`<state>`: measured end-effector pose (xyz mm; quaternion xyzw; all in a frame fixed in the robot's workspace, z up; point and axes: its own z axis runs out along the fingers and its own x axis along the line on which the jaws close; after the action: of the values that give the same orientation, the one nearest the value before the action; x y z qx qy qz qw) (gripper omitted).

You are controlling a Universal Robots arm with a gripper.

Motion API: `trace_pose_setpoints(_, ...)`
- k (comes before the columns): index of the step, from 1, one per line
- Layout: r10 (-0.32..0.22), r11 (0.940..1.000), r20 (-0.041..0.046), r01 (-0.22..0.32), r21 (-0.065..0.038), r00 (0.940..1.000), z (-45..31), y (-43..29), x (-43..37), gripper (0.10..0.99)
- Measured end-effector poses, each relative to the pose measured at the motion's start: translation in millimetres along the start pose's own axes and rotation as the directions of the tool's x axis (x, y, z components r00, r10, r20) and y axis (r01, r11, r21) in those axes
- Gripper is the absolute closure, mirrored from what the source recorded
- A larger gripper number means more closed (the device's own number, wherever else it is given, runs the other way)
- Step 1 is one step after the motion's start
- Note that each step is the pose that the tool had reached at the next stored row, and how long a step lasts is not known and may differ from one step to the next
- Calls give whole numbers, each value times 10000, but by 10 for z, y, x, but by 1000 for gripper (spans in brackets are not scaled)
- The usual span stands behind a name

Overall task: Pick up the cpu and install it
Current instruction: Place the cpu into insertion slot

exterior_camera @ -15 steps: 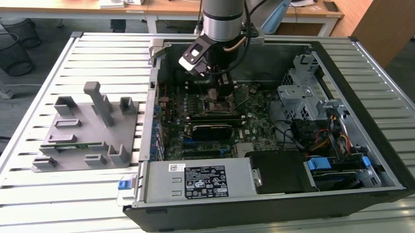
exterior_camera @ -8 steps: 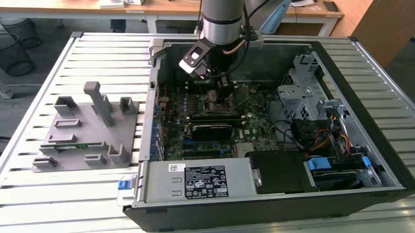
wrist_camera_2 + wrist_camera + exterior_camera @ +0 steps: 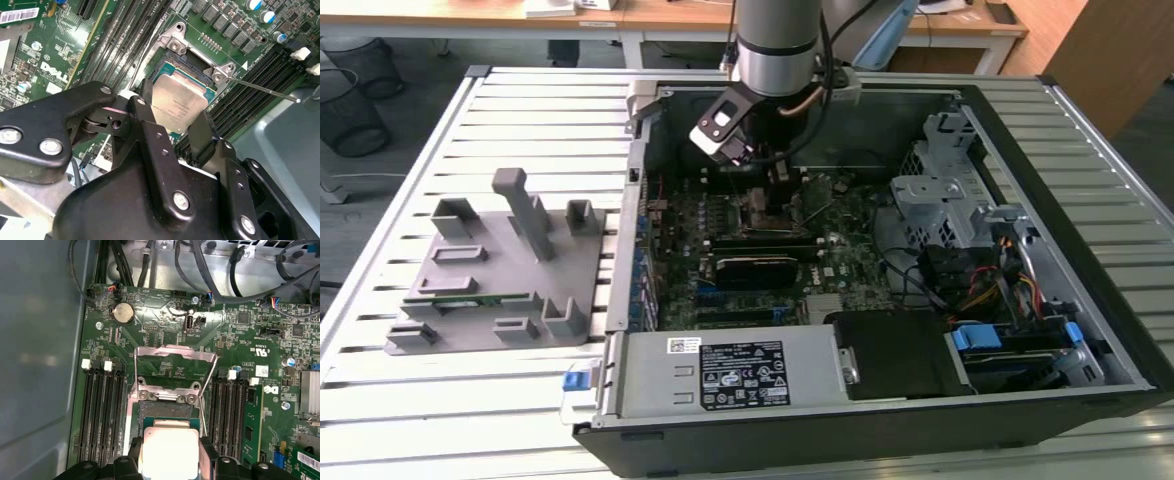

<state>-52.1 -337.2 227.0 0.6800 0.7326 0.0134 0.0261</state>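
Pincer (image 3: 175, 116) grips the cpu (image 3: 170, 450): in both wrist views its two black fingers (image 3: 146, 117) press on opposite edges of the silvery chip, so it is narrowed onto that part. The cpu hangs just above the board (image 3: 165, 325), over the socket (image 3: 186, 70) and covering most of it, lined up with its edges. By my reading the pickup and the carry are done, and the seating is left: the chip is not yet down in its place, and the metal frame (image 3: 175, 362) stands swung open beyond it. In the exterior view the arm reaches down into the open case (image 3: 881, 440), which lies on the slatted tabletop (image 3: 520, 120). Well apart, toward the exterior view's left, sits a grey fixture (image 3: 480, 270) with a green strip (image 3: 467, 299) lying in it. Counted: one cpu, one socket, one frame, one pincer with two fingers, one fixture, one strip, one coin cell (image 3: 122, 313).
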Motion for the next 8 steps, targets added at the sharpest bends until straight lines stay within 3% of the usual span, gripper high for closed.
trace_pose_setpoints(8, 39, 10000, 1, -39, 0, 10000, 55, -1, 19, 557)
